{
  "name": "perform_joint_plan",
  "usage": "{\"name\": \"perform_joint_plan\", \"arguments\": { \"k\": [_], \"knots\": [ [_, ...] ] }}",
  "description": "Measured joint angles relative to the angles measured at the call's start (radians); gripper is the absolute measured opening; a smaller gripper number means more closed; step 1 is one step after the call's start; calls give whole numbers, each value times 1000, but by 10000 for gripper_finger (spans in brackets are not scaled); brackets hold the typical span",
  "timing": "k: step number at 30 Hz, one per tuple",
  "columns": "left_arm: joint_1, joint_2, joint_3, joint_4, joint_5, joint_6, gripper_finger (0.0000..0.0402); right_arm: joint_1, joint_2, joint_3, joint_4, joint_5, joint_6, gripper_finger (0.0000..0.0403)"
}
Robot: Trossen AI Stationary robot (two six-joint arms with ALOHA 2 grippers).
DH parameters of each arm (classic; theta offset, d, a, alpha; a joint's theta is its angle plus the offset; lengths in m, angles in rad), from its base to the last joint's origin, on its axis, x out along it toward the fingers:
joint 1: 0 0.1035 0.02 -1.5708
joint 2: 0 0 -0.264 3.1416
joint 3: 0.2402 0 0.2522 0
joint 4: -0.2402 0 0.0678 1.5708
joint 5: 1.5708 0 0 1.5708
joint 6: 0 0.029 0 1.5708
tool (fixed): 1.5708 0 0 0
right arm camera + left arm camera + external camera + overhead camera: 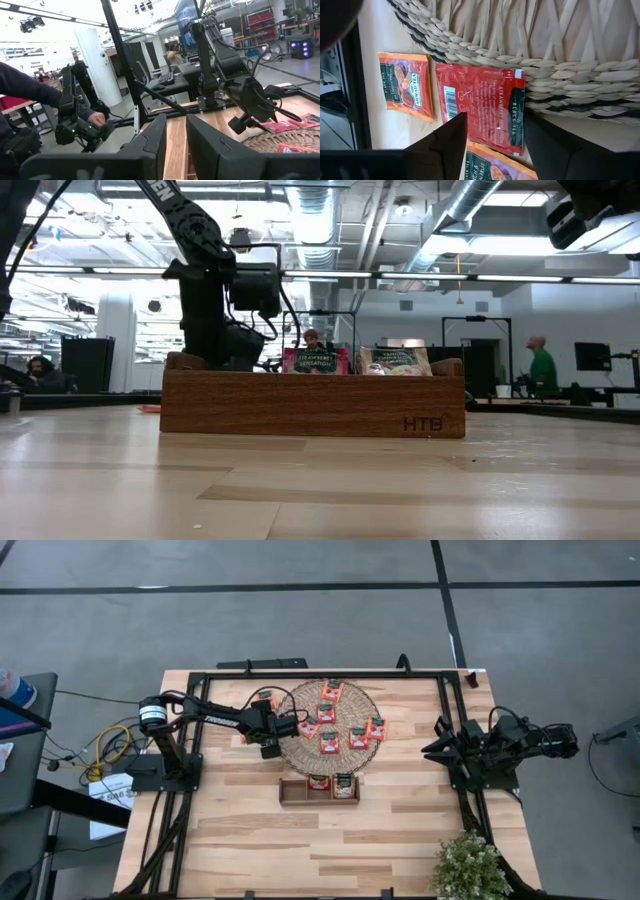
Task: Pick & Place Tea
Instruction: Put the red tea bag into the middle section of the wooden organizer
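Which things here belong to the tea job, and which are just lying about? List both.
Job:
- tea sachets
- red strawberry sachet between the left tool's fingers
- woven mat
- wooden tray

Lying about:
- potted plant
- right tool, parked at the table's right edge

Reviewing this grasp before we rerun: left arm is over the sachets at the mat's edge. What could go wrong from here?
1. The red strawberry sachet lies partly on the woven mat rim, so it sits tilted; the left gripper fingers may slip off it.
2. Another sachet lies right against it and could get pinched too.
3. The orange sachet nearby could be nudged.
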Motion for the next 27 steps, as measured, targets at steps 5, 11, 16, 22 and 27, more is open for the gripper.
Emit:
{"name": "perform_joint_plan", "arguments": {
  "k": [5, 11, 16, 22, 27],
  "knots": [
    [0, 16, 2, -8, -9, -23, 158, 0, 0, 0, 0, 0, 0, 66],
    [-8, 51, 4, -8, -7, -26, 112, 0, 0, 0, 2, 0, 0, 66],
    [-14, 53, 3, -8, 11, -25, 51, 0, 0, 0, 3, 6, -1, 66],
    [-14, 53, 2, -3, 38, -26, 3, 0, 0, 0, 3, 27, 0, 66],
    [-14, 52, 2, -4, 40, -47, 0, 0, 0, 0, 3, 27, 0, 66]
  ]
}}
